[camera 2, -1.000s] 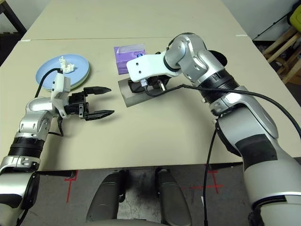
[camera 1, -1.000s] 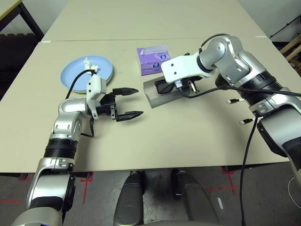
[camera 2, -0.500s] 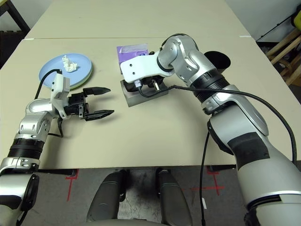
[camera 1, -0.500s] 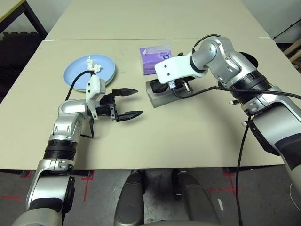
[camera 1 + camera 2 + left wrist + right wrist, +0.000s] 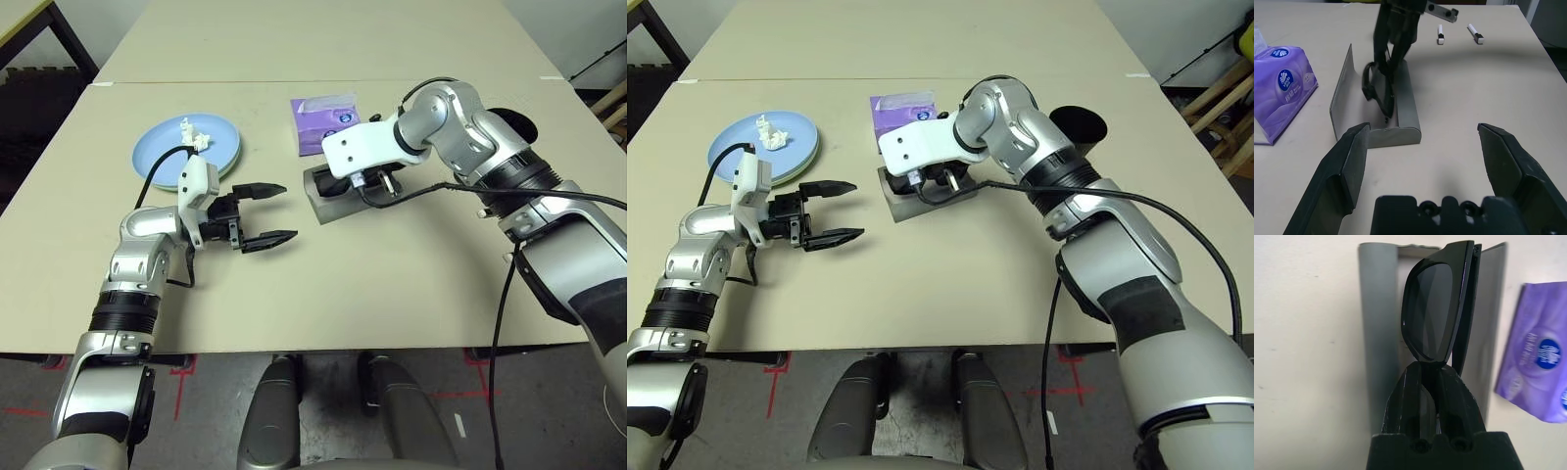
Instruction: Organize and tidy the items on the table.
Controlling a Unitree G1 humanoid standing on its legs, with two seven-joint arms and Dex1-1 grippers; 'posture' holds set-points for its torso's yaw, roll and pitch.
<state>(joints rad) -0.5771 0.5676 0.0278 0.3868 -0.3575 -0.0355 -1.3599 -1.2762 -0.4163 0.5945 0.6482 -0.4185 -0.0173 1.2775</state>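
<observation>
Right wrist view: right hand [image 5: 1429, 369] pinches sunglasses [image 5: 1437, 308] over case [image 5: 1380, 323].

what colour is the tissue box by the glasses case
Purple, with a round blue logo; clearest in the left wrist view: tissue box.

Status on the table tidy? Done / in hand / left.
Done: plates look stacked, with the tissue wad on top.
In hand: right tool is shut on the sunglasses, holding them over the open glasses case; not yet released. Left tool is open and holds nothing.
Left: seat the sunglasses, close the case, deal with the black cup and the white pieces beyond the case.
</observation>
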